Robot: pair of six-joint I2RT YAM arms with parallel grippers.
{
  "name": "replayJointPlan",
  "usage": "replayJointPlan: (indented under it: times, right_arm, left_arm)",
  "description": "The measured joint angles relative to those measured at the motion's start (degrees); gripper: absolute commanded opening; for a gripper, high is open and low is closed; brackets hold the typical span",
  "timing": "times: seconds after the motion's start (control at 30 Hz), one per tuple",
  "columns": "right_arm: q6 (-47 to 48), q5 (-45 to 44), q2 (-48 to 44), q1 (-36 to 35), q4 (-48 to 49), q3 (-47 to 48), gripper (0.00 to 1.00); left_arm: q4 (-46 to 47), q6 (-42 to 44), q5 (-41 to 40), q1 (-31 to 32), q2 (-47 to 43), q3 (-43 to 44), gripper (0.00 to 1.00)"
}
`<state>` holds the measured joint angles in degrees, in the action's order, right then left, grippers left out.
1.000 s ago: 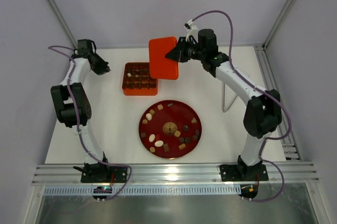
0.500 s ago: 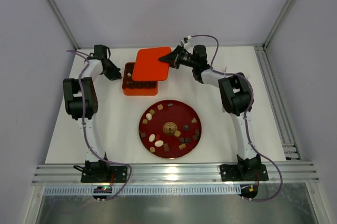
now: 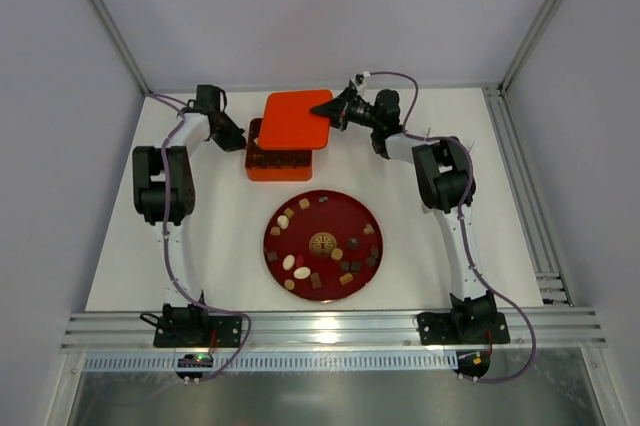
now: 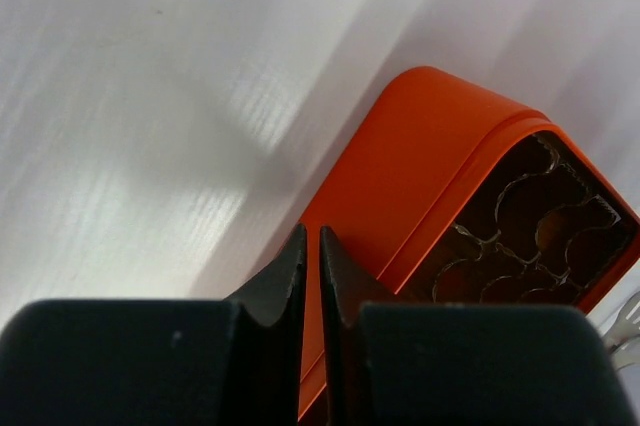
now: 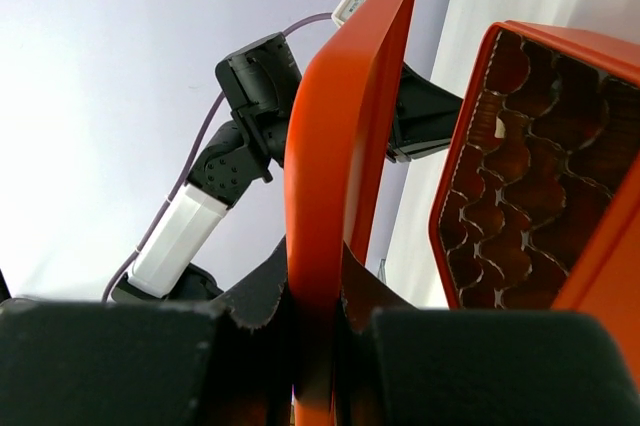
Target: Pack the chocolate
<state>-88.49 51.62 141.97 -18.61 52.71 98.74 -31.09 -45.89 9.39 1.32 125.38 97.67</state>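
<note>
Several small chocolate pieces (image 3: pixel 301 272), dark, tan and cream-white, lie on a round dark red plate (image 3: pixel 372 208) in the middle of the table. An orange box (image 3: pixel 270 168) with a dark moulded insert (image 4: pixel 540 236) stands behind the plate. My right gripper (image 3: pixel 330 106) is shut on the edge of the orange lid (image 3: pixel 296 120), held flat over most of the box; the lid shows edge-on in the right wrist view (image 5: pixel 340 166). My left gripper (image 3: pixel 240 139) is shut and empty, its tips against the box's left side (image 4: pixel 400 186).
A thin wire stand (image 3: pixel 430 186) is at the right of the plate. Metal rails (image 3: pixel 330 331) run along the near edge. The left arm (image 5: pixel 250 116) shows behind the lid in the right wrist view.
The right gripper has turned the lid from tilted to flat and lowered it over the box. The left gripper has moved right to the box's left side; the box has shifted slightly right.
</note>
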Motion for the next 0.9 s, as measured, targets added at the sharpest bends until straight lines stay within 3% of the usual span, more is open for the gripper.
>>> replayJointPlan:
  times: [0.43, 0.9]
  right_arm:
    - [2.91, 2.78, 0.04, 0.13, -1.16, 0.22, 0.04]
    - [7.93, 3.19, 1.73, 0.74, -5.49, -0.24, 0.05]
  left_arm:
    - [1.62, -2.86, 0.98, 4.26, 0.70, 0.48, 0.07]
    - [2.34, -3.26, 1.11, 4.15, 0.59, -1.90, 0.10]
